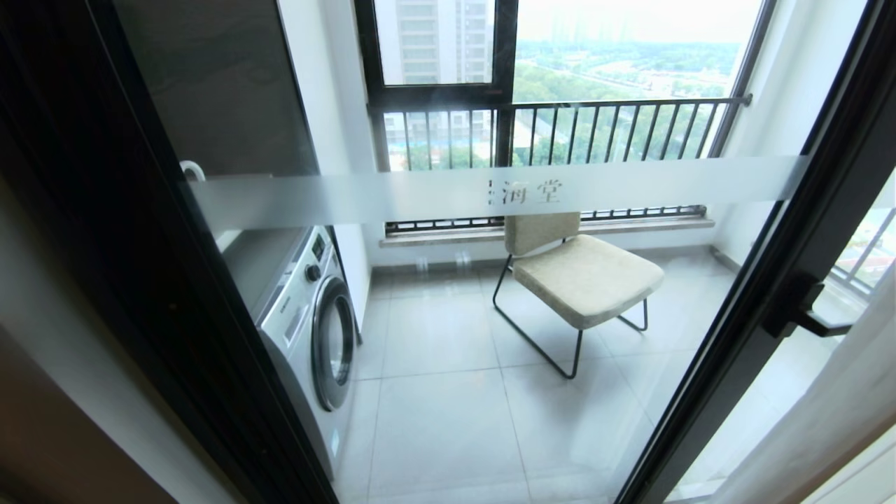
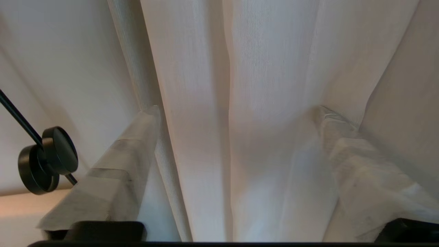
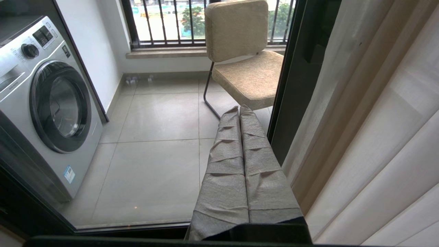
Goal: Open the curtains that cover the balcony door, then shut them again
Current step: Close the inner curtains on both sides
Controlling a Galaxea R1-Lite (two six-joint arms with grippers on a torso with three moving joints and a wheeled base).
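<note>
The balcony door point(image 1: 770, 280) stands uncovered in the head view, with its frosted band point(image 1: 455, 192) and black lever handle point(image 1: 812, 311) showing. Only a strip of the curtains point(image 1: 840, 392) hangs at the right edge. Neither arm is in the head view. My left gripper point(image 2: 236, 109) is open, its wrapped fingers point(image 2: 116, 161) spread wide on either side of cream curtain folds point(image 2: 192, 68) that are not pinched. Low by the door frame point(image 3: 291, 85), my right gripper point(image 3: 239, 108) is shut and empty, with curtains point(image 3: 377, 120) hanging just beside it.
Behind the glass are a washing machine point(image 1: 315, 329) on the left, a beige chair point(image 1: 581, 280) on the tiled floor, and a barred window point(image 1: 560, 126). A black rod with round discs point(image 2: 48, 159) hangs close to the left gripper.
</note>
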